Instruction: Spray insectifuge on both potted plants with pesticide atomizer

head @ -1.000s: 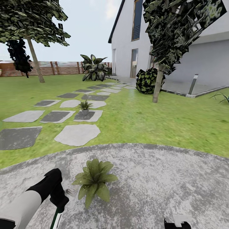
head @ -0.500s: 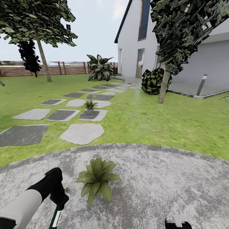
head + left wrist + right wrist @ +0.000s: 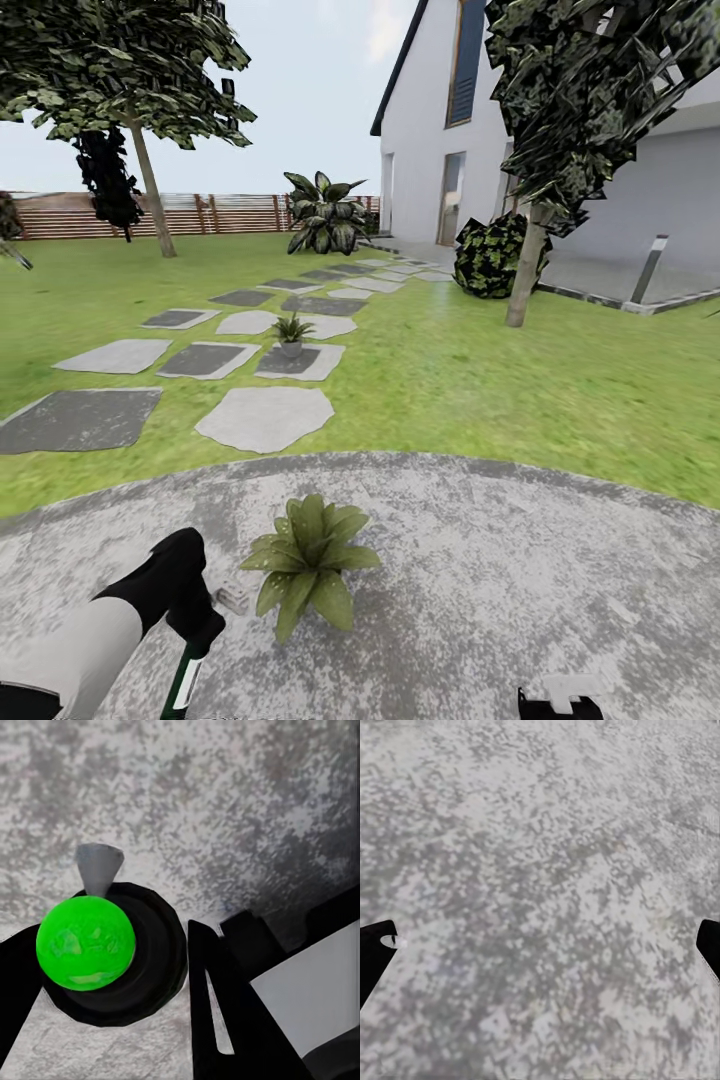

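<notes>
In the head view my left gripper (image 3: 192, 628) is shut on the pesticide atomizer (image 3: 184, 682), whose green body hangs below the hand. Its pale grey trigger head (image 3: 232, 598) points at the near potted plant (image 3: 310, 568), a short gap away, on the round grey paved patch (image 3: 520, 560). In the left wrist view the green bottle (image 3: 86, 943) sits between the black fingers (image 3: 217, 1005), grey nozzle (image 3: 97, 866) ahead. The second potted plant (image 3: 291, 333) stands on a stepping stone further off. My right gripper (image 3: 540, 945) hangs open over bare paving; it also shows in the head view (image 3: 560, 702).
Grey stepping stones (image 3: 265, 415) run across the lawn toward a white house (image 3: 430, 150). A thin tree trunk (image 3: 527, 265) and a dark bush (image 3: 490, 255) stand at the right, a grey post (image 3: 649, 268) beyond. A wooden fence (image 3: 200, 213) and a large-leafed plant (image 3: 325, 212) close the back.
The whole head view has slid to the right, so the camera has turned left. The left arm with the atomizer keeps the same place beside the near plant.
</notes>
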You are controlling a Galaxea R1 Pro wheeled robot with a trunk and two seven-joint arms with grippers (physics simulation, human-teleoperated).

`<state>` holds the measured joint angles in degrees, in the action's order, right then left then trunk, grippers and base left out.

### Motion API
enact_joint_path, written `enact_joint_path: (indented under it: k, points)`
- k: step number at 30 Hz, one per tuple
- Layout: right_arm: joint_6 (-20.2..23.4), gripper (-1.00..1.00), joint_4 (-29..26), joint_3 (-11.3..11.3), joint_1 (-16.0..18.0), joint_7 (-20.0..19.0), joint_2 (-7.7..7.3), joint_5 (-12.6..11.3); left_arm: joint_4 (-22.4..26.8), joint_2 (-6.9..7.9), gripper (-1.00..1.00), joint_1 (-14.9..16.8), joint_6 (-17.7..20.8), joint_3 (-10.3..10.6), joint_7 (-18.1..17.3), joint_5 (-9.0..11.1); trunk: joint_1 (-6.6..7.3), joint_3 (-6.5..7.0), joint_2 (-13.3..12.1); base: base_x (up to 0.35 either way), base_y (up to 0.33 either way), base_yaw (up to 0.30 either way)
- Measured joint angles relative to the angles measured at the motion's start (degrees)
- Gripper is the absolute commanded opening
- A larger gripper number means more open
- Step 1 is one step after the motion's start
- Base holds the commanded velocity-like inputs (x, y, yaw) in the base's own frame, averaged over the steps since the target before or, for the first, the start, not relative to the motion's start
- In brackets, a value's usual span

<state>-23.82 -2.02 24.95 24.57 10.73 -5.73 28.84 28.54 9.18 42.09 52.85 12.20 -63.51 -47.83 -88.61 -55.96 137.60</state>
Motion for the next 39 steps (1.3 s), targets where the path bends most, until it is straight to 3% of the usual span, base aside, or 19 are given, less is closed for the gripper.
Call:
enact_joint_path:
  k: [13,19,24,30,39]
  points:
    - [0.0,1.00,0.0,0.0,0.0,0.1,-0.14,0.0,2.3,-0.13,-1.00,0.6,0.6,-0.1,-0.5,0.2,0.01,0.00,0.0,0.149,-0.165,0.076]
    - [0.0,1.00,-0.1,0.0,0.0,0.0,-0.07,0.0,2.6,0.25,-1.00,1.5,0.5,0.4,-6.8,-1.0,0.00,0.00,0.0,0.004,-0.002,0.112]
    - [0.0,1.00,-0.1,0.0,0.0,0.1,-0.06,0.0,3.9,0.11,-1.00,1.8,0.5,0.5,-7.0,-1.2,0.00,0.00,0.0,0.000,-0.066,0.272]
    - [0.1,1.00,-0.1,0.0,0.0,0.1,-0.06,-0.1,4.2,0.11,-1.00,1.8,0.5,0.4,-7.0,-3.2,-0.01,0.00,0.0,-0.054,-0.257,0.086]
    - [0.0,1.00,0.1,0.0,0.0,0.0,0.29,0.0,4.3,0.71,-1.00,1.8,0.6,0.3,-7.0,-3.3,-0.01,0.00,0.0,-0.041,-0.271,0.222]
